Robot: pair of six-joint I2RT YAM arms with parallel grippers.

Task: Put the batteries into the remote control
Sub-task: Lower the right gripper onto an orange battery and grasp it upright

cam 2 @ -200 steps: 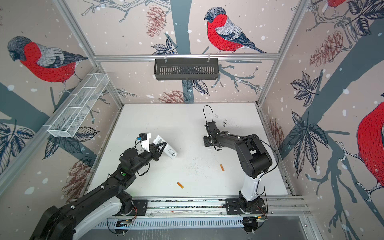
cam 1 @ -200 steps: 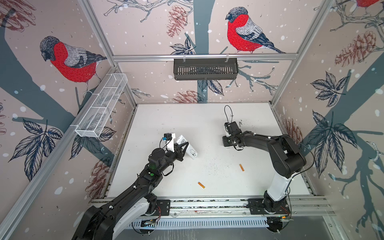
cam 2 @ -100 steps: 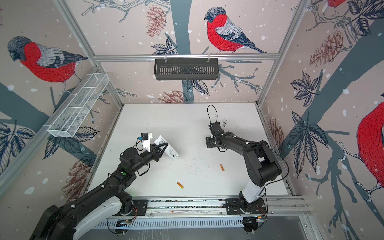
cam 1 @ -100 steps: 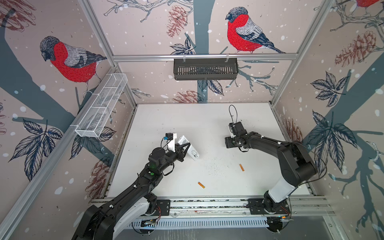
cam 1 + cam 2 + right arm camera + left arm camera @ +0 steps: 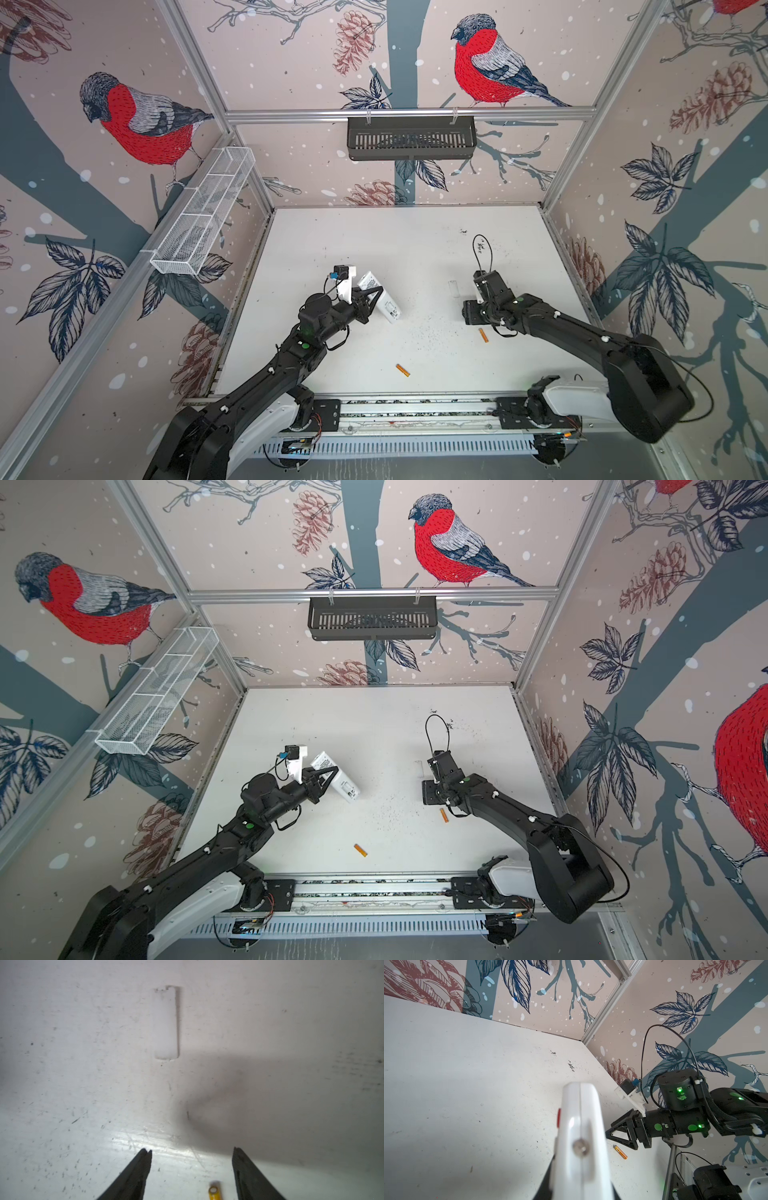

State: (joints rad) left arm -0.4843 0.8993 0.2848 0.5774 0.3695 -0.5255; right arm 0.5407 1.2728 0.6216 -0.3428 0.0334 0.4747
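White speckled tabletop (image 5: 374, 249) within bird-print walls (image 5: 291, 62), aluminium frame (image 5: 291, 115).

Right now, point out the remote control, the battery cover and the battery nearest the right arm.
remote control (image 5: 387, 305): a top view, on its exposed white end.
battery cover (image 5: 166, 1022): right wrist view, middle of the flat panel.
battery nearest the right arm (image 5: 482, 335): a top view, middle of its orange body.

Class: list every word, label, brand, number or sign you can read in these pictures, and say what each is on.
No text is legible.
On the remote: small marks at one end, too small to read.
On the batteries: nothing readable.
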